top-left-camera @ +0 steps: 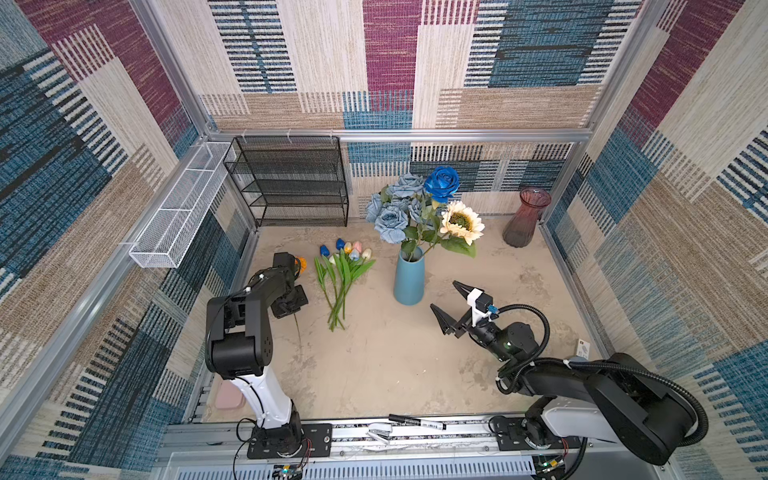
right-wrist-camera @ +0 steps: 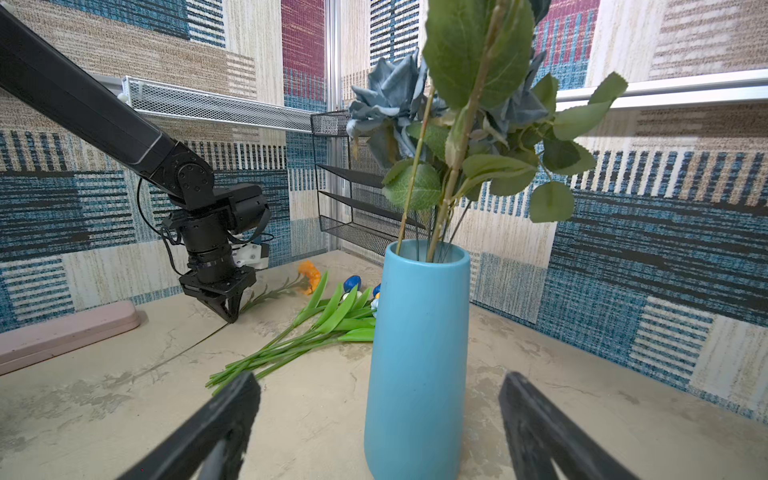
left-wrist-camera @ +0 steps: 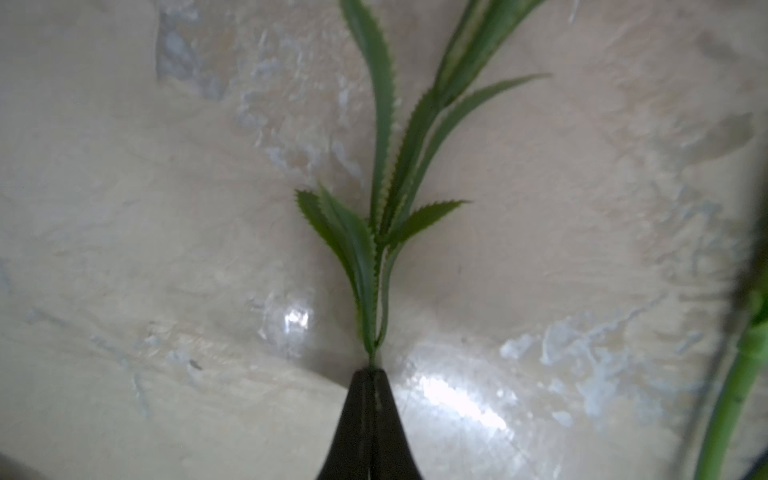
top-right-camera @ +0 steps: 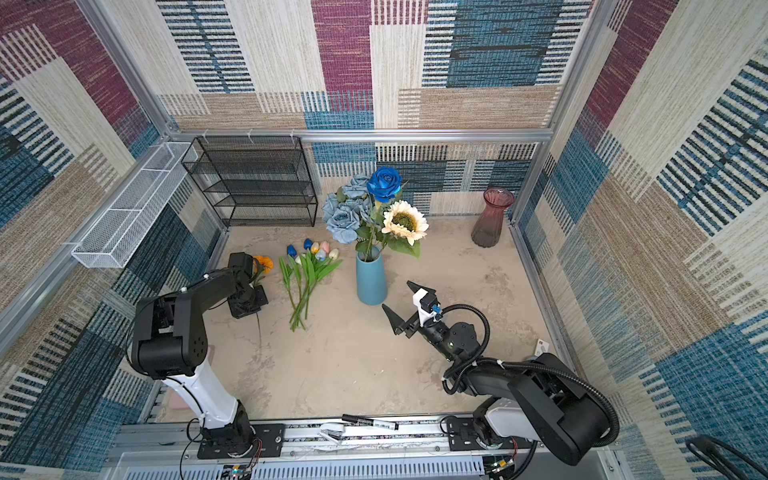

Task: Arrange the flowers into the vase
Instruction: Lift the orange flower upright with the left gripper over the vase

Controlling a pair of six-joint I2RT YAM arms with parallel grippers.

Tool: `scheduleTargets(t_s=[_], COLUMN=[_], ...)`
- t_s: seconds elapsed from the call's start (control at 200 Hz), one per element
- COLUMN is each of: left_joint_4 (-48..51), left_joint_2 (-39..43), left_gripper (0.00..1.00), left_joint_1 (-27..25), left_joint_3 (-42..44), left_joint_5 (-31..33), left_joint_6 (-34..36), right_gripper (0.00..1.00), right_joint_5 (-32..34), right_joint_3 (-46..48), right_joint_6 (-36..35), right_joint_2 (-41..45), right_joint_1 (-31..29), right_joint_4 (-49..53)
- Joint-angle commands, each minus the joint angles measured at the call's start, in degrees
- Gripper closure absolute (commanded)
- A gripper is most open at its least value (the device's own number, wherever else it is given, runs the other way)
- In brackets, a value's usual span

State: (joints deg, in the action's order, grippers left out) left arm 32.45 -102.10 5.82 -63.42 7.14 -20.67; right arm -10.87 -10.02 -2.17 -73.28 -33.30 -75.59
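Two vases stand on the mottled beige tabletop (top-left-camera: 395, 365). The tall sky-blue ceramic vase (top-left-camera: 409, 278) is upright near the middle and holds a cluster of dusty-blue fabric roses (top-left-camera: 390, 222), one bright blue rose (top-left-camera: 444, 183) rising above them, and a cream sunflower (top-left-camera: 461, 222) leaning to the right. A ribbed purple glass vase (top-left-camera: 525, 218) stands upright in the far right corner, well apart from it.

Left of the blue vase, a bunch of small tulips (top-left-camera: 343, 270) in blue, pink, white and yellow lies flat, with the heads toward the far side and the green stems pointing near. Further left lies an orange marigold (top-right-camera: 264, 263), its head at the far end beside the left arm's wrist.

The left gripper (right-wrist-camera: 230, 316) points down at the tabletop. In the left wrist view its fingers (left-wrist-camera: 357, 424) are pressed together, pinching the marigold's thin stem just below the saw-edged leaves. In both top views the rest of the stem trails nearer from under the gripper.

The right gripper (top-left-camera: 444, 295) hovers just right of and nearer than the blue vase and faces it. Its fingers (right-wrist-camera: 232, 411) are spread wide with nothing between them, and do not touch the vase.
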Motion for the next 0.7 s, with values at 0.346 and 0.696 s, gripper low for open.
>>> scheduleTargets(t_s=[0.346,0.696], left_joint_4=[-16.67,-47.30], left_joint_2=[35.80,52.35], left_gripper=[1.00,1.00], left_joint_1=[-7.66,-19.14], left_joint_3=[15.72,19.80], left_joint_5=[-3.98,-25.44], left_joint_6=[-0.28,7.04], right_gripper=[0.07,0.07], right_joint_5=[1.88,3.70], right_joint_3=[-0.16,0.53], right_joint_6=[0.79,0.78], right_joint_2=[0.06,1.11], right_joint_1=[0.05,0.05], right_joint_4=[-1.69,-2.11])
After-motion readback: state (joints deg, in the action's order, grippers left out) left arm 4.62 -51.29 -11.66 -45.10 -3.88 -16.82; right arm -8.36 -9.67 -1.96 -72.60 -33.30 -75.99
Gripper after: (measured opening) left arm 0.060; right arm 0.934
